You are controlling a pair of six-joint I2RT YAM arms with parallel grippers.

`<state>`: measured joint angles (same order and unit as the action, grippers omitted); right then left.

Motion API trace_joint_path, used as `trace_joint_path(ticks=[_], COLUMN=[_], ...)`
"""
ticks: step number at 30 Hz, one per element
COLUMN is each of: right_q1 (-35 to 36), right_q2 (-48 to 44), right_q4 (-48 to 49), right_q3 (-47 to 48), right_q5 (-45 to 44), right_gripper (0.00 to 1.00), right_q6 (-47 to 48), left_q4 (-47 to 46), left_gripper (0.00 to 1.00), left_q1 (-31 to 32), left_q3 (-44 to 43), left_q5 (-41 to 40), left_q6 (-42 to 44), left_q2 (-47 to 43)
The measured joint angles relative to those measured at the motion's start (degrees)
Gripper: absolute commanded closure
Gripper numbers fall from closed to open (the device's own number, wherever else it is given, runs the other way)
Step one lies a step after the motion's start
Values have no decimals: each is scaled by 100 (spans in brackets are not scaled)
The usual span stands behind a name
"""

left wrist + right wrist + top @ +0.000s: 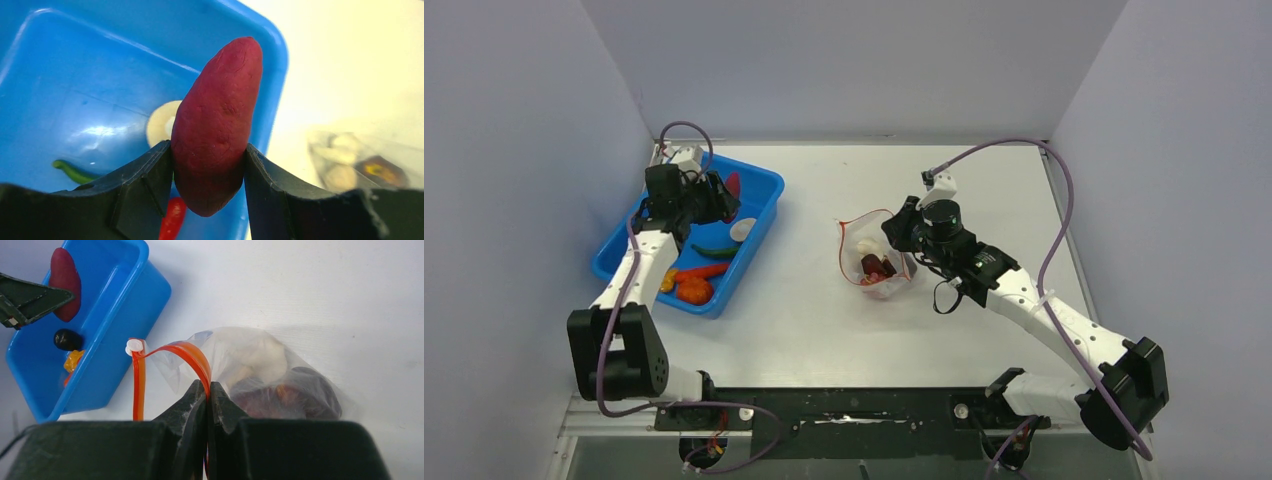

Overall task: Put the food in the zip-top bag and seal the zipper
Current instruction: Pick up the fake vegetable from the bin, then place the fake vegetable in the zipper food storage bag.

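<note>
Zip-top bag (260, 370) pinched at its zipper (190, 352) by the right tool (207, 390); left tool (207, 150), gripping a toy sweet potato (220, 110) over the blue bin (762, 222), should release deep inside

Top cam: fixed, high at near edge, looks down on whole white table (824, 320). 2 wrist cams sit close: left over blue plastic bin (75, 75), right low at clear red-edged plastic bag (260, 360). All 3 share bin, bag.
</note>
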<state>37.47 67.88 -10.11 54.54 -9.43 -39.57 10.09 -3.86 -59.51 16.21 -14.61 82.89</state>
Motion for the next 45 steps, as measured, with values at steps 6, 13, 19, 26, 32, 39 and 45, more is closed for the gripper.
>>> trace_joint_path(ticks=[6, 13, 19, 26, 32, 39, 45], right_q1=[0, 2, 2, 7, 7, 7, 7], right_q2=[4, 50, 297, 326, 328, 326, 326], right_q4=[-13, 15, 17, 39, 61, 107, 120], right_q3=[0, 0, 11, 11, 101, 105, 105], right_q5=[15, 48, 111, 111, 96, -15, -15], right_gripper=[100, 100, 100, 100, 100, 100, 100], right_q6=[-188, -317, -319, -339, -339, -339, -341], left_q4=[-46, -306, -452, -994, -1145, -1506, -1790], left_gripper=[65, 65, 66, 67, 67, 67, 66], left_q1=[22, 299, 807, 1591, 2216, 2621, 3108], left_q3=[278, 402, 402, 520, 643, 925, 1193], left_q5=[951, 1882, 2212, 2470, 2485, 2417, 2210], left_q6=[-304, -750, -1198, -2039, -2304, -2695, -2953], left_q2=[-693, -1169, -1283, -1360, -1381, -1443, -1344])
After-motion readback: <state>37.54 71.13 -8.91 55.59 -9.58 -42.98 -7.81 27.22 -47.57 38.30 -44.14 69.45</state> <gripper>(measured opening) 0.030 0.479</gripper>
